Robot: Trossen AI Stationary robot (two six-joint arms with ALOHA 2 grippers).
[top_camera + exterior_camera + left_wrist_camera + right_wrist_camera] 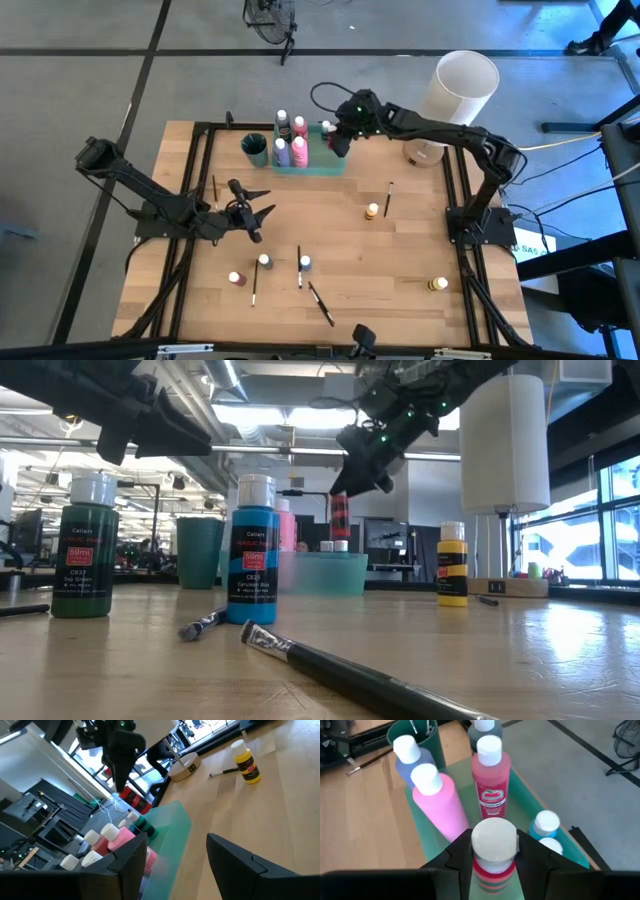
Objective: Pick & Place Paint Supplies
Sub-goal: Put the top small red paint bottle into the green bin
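My right gripper (340,135) hovers over the right end of the translucent green tray (322,165) and is shut on a red paint bottle (340,518) with a white cap. Pink, purple and red bottles (437,802) stand upright in the tray. My left gripper (266,202) is open above the table's left middle, touching nothing. On the table stand a green bottle (80,550), a blue one (253,555), two yellow ones (372,211) (438,285) and a red one (236,278). Several dark brushes (321,303) lie flat. My right gripper pinches the red bottle by its white cap (494,837) and neck between its two fingers (462,852), coming from above and pointing down. The bottle hangs upright below the fingers, lifted clear above the tray.
A dark green cup (254,148) stands left of the tray. The big white lamp (458,90) stands at the far right corner, its base by my right arm. Bare wood lies between the tray and the near bottles. A black frame edges the table.
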